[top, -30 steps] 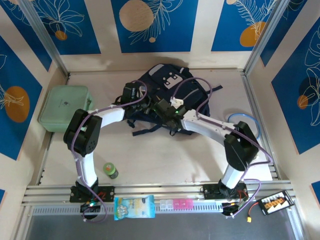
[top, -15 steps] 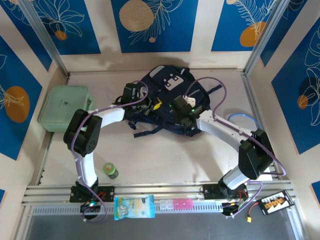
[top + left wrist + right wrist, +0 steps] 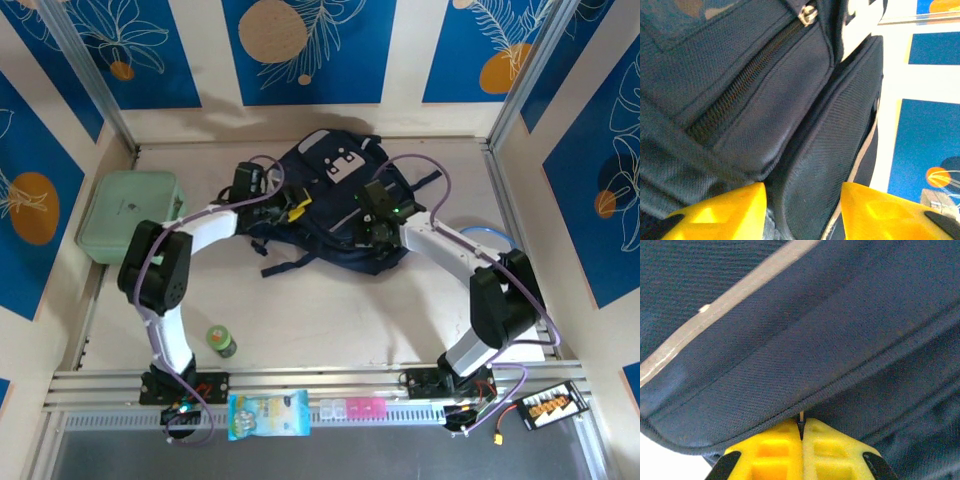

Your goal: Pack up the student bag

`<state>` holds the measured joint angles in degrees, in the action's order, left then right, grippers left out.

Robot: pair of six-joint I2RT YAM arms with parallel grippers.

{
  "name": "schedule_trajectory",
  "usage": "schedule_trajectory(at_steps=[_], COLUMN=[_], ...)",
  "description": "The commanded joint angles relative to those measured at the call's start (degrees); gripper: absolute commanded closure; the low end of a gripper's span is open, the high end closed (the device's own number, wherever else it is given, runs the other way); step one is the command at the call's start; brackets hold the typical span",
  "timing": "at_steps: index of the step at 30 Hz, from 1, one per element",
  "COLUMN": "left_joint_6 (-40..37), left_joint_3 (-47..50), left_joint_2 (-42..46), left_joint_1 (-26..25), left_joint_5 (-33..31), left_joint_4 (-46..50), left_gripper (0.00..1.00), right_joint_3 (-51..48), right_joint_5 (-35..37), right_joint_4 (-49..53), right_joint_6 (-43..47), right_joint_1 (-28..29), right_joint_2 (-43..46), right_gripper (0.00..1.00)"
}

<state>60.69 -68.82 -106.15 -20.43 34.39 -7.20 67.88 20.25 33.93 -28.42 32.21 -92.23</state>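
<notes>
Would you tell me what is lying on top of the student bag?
On the student bag sit the left jaws, apart astride a fabric fold, and the right jaws, shut at a seam. Its inside is hidden by fabric.

You've got bright, even overhead light on the pale beige surface [image 3: 340, 300], soft shadows hugging the large dark navy fabric backpack [image 3: 325, 200]. Left wrist view: the yellow left claw [image 3: 802, 212] is blurry up close, white wall [image 3: 900, 75] behind blown out. Right wrist weave's crisp.
</notes>
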Motion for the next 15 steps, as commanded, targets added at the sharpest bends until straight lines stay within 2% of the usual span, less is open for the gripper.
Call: schedule_trajectory(at_steps=[1, 4, 8, 15], left_joint_6=[-9.6, -13.3, -13.4, -4.1], left_joint_3=[0.7, 3.1, 8.5, 17.0], left_joint_2=[8.1, 13.8, 19.9, 25.0], left_joint_1=[1.5, 2.4, 4.0, 4.8], left_joint_5=[-2.9, -6.4, -10.4, -12.0], left_joint_4=[9.4, 15.3, 17.7, 9.2], left_gripper=[0.46, 0.38, 0.33, 0.34], right_joint_3=[5.3, 10.0, 15.2, 20.0], right_joint_5=[-6.5, -8.6, -12.8, -17.7], right_joint_4=[-3.4, -3.7, -5.4, -7.9], right_joint_6=[4.0, 4.2, 4.0, 3.1], right_joint_1=[4.0, 6.1, 8.8, 12.8], right_joint_2=[-3.0, -6.8, -11.3, -15.4], right_gripper=[1.00, 1.00, 1.00, 1.00])
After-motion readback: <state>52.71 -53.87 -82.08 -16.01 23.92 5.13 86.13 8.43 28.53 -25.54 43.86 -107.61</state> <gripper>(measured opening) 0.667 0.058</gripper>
